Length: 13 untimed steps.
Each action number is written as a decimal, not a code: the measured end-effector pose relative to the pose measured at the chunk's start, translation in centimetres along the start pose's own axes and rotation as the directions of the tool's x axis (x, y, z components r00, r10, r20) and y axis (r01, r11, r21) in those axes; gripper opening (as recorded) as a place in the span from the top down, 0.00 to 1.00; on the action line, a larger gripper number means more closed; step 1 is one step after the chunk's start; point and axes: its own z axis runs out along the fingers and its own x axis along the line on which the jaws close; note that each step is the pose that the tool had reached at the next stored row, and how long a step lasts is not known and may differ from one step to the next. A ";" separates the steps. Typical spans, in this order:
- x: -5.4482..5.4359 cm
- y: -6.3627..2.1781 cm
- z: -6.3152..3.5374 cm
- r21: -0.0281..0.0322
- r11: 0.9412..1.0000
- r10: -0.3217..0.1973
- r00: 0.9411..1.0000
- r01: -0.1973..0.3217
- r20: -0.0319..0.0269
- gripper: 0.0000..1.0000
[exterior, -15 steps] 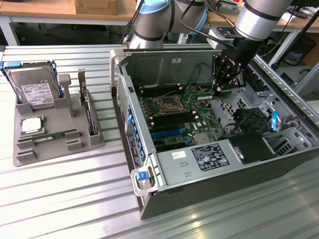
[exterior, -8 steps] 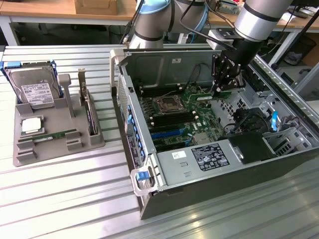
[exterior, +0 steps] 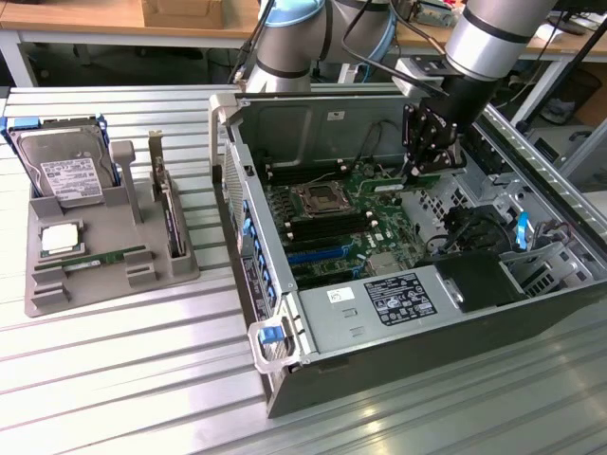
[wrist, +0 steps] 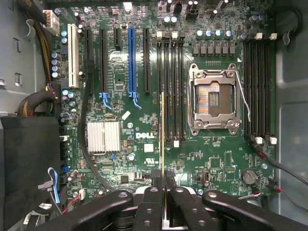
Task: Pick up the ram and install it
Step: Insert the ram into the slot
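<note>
The ram (wrist: 163,130) is hanging edge-on between the gripper's (wrist: 163,185) fingers, which are pinching it nearly shut, above the motherboard (wrist: 144,144) inside the open case (exterior: 313,327). It is lining up beside the memory slots (wrist: 172,91) next to the empty socket (wrist: 214,98) (a silver heatsink (wrist: 103,137) is sitting nearby). A second stick (exterior: 100,258) is lying in the grey tray (exterior: 47,294), by the hard drive (exterior: 64,175).

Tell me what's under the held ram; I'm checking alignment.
Under the ram, gripped by the gripper, lie the motherboard's black memory slots. The slot directly beneath is hidden.
</note>
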 end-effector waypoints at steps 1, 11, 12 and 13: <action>0.0 0.00 0.04 0.000 1.000 0.000 1.000 0.000 0.000 0.88; 0.0 -0.02 0.44 0.000 1.000 0.000 1.000 0.000 0.000 0.88; 0.0 -0.02 0.49 0.000 1.000 0.000 1.000 0.000 0.000 0.88; 0.0 -0.03 0.54 0.000 1.000 0.000 1.000 0.000 0.000 0.88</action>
